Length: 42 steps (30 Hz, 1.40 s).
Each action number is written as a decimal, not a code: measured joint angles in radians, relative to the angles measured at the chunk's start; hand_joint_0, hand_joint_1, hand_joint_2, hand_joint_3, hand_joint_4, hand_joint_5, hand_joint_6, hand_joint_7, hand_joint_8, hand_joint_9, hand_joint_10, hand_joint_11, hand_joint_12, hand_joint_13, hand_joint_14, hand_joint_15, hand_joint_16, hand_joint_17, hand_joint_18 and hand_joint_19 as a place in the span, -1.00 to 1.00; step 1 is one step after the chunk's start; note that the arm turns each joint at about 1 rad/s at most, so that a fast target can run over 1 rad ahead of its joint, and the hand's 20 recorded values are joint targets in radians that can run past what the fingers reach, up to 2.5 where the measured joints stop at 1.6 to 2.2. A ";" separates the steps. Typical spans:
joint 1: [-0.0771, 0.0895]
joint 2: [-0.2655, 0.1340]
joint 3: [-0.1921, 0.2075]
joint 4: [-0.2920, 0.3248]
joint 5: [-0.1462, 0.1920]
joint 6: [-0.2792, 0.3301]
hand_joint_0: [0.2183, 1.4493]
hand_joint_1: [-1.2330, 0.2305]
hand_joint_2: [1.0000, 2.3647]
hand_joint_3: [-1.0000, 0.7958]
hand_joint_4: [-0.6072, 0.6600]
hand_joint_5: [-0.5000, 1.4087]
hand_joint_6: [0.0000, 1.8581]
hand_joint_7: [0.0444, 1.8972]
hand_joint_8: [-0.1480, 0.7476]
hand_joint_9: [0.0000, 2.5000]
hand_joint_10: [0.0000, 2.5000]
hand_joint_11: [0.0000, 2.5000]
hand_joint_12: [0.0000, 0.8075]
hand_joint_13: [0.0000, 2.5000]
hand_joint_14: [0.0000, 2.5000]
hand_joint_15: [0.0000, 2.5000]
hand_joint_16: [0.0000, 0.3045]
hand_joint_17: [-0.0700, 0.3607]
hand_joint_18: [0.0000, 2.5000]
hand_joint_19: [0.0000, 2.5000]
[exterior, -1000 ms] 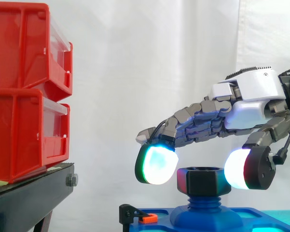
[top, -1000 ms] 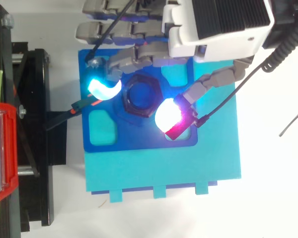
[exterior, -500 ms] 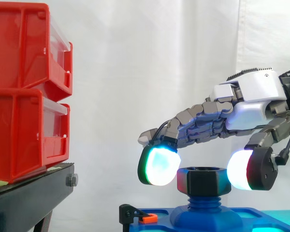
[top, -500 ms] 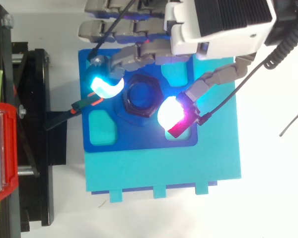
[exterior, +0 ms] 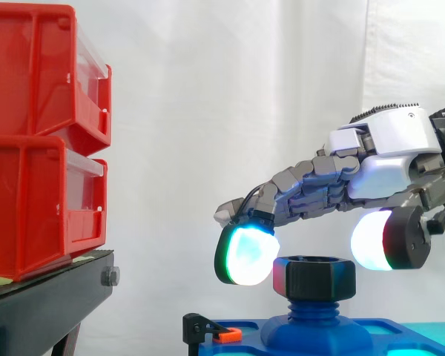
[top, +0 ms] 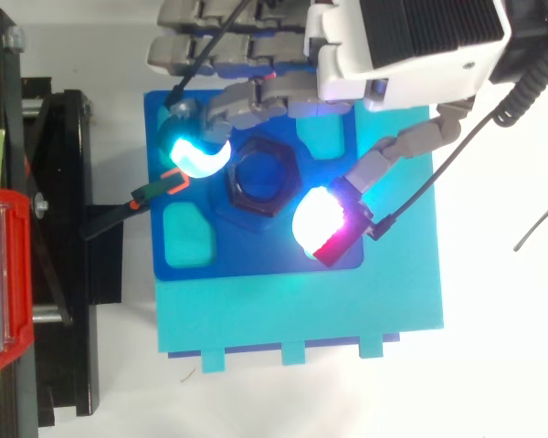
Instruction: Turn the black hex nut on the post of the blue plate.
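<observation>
We show the grey-and-white robot hand [exterior: 386, 152] reaching in from the right above a dark blue plastic plate [top: 256, 260], which lies on a larger turquoise base panel [top: 301, 315].

The black hex nut [exterior: 313, 276] sits upright on the blue threaded post [exterior: 314, 308] at the middle of the plate. Blue thread is visible beneath the nut. From above, we see the nut [top: 261, 177] as a hexagonal ring with the blue post end inside it.

The hand's fingers are spread and hold nothing. One glowing white-cyan fingertip pad [exterior: 245, 256] hangs just to the left of the nut. The thumb's white pad with a red edge [exterior: 377, 239] stands on the opposite side and a little higher. In the top view a narrow gap separates the finger pad [top: 196, 155] from the nut's upper-left face. The thumb pad [top: 320, 219] lies just off the lower-right corner. We cannot tell whether it touches that corner. The other fingers extend past the plate's far edge.

A small orange-and-black clip [top: 160, 190] sits at the plate's left edge. To the left, two stacked red plastic bins [exterior: 37, 141] rest on a black stand [exterior: 44, 305], in front of a white curtain [exterior: 230, 96].
</observation>
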 measured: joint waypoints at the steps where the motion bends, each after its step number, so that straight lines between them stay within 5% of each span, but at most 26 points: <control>1: -0.001 0.000 0.000 0.000 -0.002 0.000 -0.77 -0.05 -1.00 -0.44 0.25 -0.78 -0.46 -0.25 -0.18 -1.00 -1.00 -1.00 -0.05 -1.00 -1.00 -1.00 -0.61 -0.05 -1.00 -1.00; 11: -0.013 0.002 0.014 -0.018 -0.024 0.000 -0.77 0.03 -1.00 -0.44 0.24 -0.79 -0.46 -0.24 -0.19 -1.00 -1.00 -1.00 -0.05 -1.00 -1.00 -1.00 -0.61 -0.05 -1.00 -0.97; 23: -0.019 0.002 0.042 -0.116 -0.036 -0.039 -0.76 0.05 -1.00 -0.44 0.22 -0.79 -0.46 -0.24 -0.20 -1.00 -1.00 -1.00 -0.06 -1.00 -1.00 -1.00 -0.61 -0.05 -1.00 -0.96; 42: -0.021 0.025 0.044 -0.144 -0.035 -0.061 -0.76 0.06 -1.00 -0.44 0.23 -0.79 -0.46 -0.24 -0.20 -1.00 -1.00 -1.00 -0.06 -1.00 -1.00 -1.00 -0.61 -0.06 -1.00 -0.97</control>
